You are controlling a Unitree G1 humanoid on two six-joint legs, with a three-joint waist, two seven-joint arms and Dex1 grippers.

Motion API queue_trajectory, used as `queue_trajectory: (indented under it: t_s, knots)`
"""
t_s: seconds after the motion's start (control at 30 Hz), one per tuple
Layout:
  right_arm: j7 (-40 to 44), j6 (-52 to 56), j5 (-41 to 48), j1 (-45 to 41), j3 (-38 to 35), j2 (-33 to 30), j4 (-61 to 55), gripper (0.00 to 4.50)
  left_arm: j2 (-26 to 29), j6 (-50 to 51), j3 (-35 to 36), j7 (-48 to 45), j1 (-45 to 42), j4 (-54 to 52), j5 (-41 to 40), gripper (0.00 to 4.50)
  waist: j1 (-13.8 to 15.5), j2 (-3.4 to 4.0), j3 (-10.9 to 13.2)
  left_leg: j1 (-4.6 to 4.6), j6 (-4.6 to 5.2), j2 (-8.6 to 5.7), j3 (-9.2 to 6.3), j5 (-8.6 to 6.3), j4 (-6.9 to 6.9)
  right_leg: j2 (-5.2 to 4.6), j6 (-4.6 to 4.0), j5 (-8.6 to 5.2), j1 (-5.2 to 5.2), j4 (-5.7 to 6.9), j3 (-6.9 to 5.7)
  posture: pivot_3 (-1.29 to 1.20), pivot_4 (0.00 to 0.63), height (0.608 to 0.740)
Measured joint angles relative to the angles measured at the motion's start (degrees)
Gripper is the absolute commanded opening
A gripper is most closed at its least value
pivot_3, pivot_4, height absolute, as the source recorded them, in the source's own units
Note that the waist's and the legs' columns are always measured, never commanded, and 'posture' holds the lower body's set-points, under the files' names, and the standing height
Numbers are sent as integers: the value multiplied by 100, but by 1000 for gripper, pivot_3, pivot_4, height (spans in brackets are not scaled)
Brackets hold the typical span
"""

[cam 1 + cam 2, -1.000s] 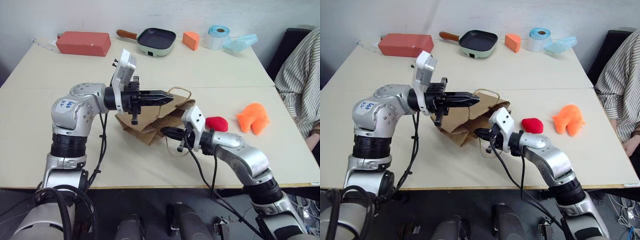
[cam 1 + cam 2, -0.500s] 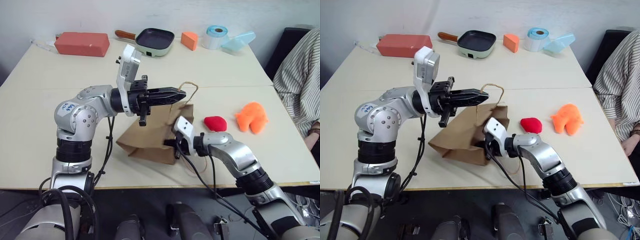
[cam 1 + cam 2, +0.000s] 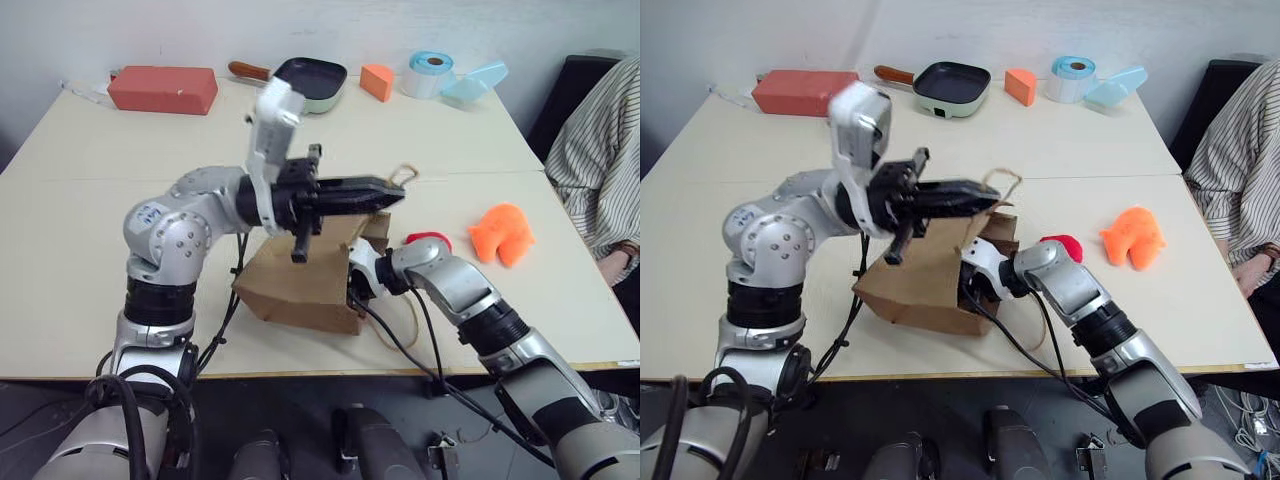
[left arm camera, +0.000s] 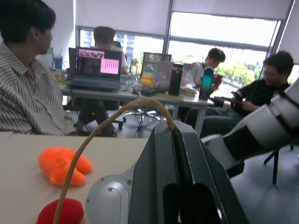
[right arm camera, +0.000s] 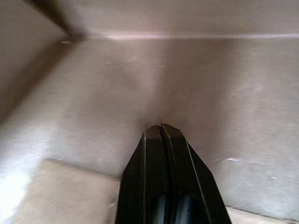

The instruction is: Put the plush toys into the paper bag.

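My left gripper (image 3: 396, 189) is clamped on the paper bag's (image 3: 300, 290) handle (image 4: 112, 122); my right gripper (image 5: 161, 128), fingers pressed together, empty, is inside the bag.

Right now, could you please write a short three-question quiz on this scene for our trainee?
1. True or false: both plush toys are already inside the bag.
2. What is the left pincer shut on?
A. the red toy
B. the bag's handle
C. the pan
3. Where is the right pincer?

Key
1. False. The red toy and the orange toy lie on the table beside the bag.
2. B. The cord handle loops over its shut fingers, holding the bag up.
3. Inside the bag's mouth, shut, with brown paper all around it.
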Motion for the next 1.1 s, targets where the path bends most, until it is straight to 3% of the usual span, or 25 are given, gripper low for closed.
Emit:
queue_trajectory:
  t_s: [0.13, 0.23, 0.4, 0.67, 0.93, 1.1]
  knots:
    - [224, 576, 610, -175, -528, 599, 344, 21, -57, -380, -237, -80, 46, 213, 306, 0, -31, 1, 1, -5, 0, 1, 2, 0, 4, 0, 0, 0, -7, 8, 2, 0, 150, 740]
    - [-232, 582, 651, -321, -910, 944, 797, 21, -100, -402, -149, -17, 4, 219, 270, 0, -16, 1, 1, -4, 0, 1, 0, 0, 3, -1, 0, 0, -5, 5, 1, 0, 150, 740]
    - [-741, 552, 237, -74, -798, 1059, 979, 21, -100, -129, 363, 293, -137, 324, -19, 0, -6, 1, 1, -8, 1, 0, -2, -1, 1, -3, 0, 0, -6, 2, 1, 0, 150, 740]
    - [-847, 230, -192, 77, -426, 877, 503, 21, -76, 302, 1319, 952, -761, 900, -556, 0, 8, 6, -3, 1, 1, -1, -3, -1, 1, -4, 0, 0, 2, 1, 0, 0, 150, 740]
    - [-1175, -33, -193, 599, -744, 772, -38, 21, -189, 210, 813, 856, -459, 594, -439, 0, 33, 6, -4, -3, 1, -4, -13, -1, 0, -6, 0, 0, 8, -4, -3, 0, 150, 740]
    - [-1796, 370, 43, 1372, -1731, 388, -1389, 21, 48, -74, 449, 577, -195, 470, -102, 0, 16, 9, -1, -8, -1, -4, -12, -1, -11, -4, 0, 0, -1, -5, 0, 0, 150, 740]
